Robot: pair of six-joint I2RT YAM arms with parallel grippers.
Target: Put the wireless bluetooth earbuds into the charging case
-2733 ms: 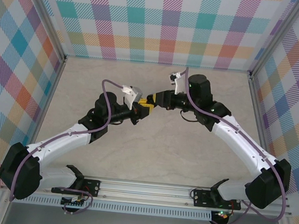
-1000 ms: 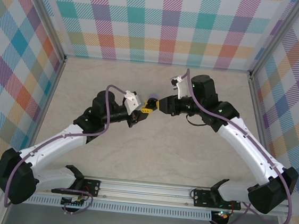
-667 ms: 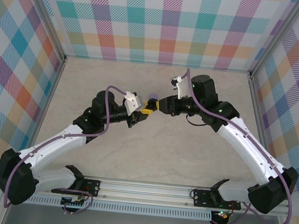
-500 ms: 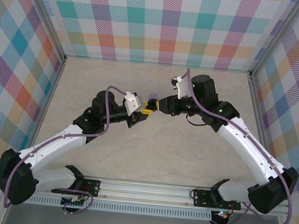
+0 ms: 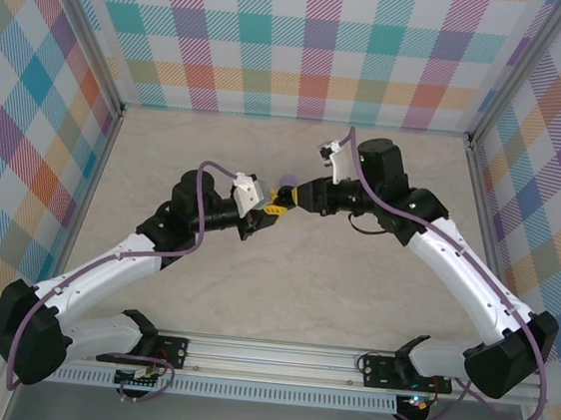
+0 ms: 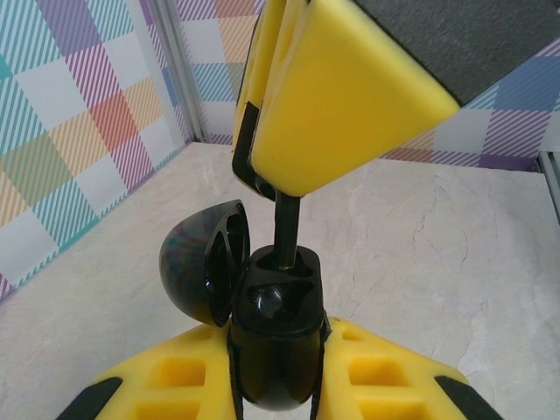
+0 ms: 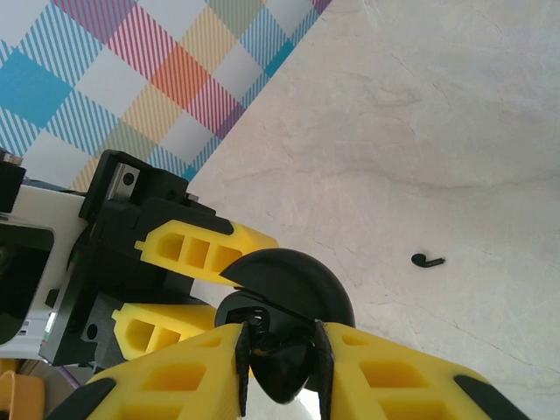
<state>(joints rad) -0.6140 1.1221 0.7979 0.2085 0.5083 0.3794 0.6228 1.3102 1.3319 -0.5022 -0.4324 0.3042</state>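
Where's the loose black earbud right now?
In the right wrist view, the loose black earbud lies alone on the marble table, to the right of the open black case held by the left gripper.

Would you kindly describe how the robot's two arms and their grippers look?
The left arm and right arm have white links, black joints, and a looping mauve cable each. The left gripper and right gripper have yellow fingers with cut-out pockets on black bodies.
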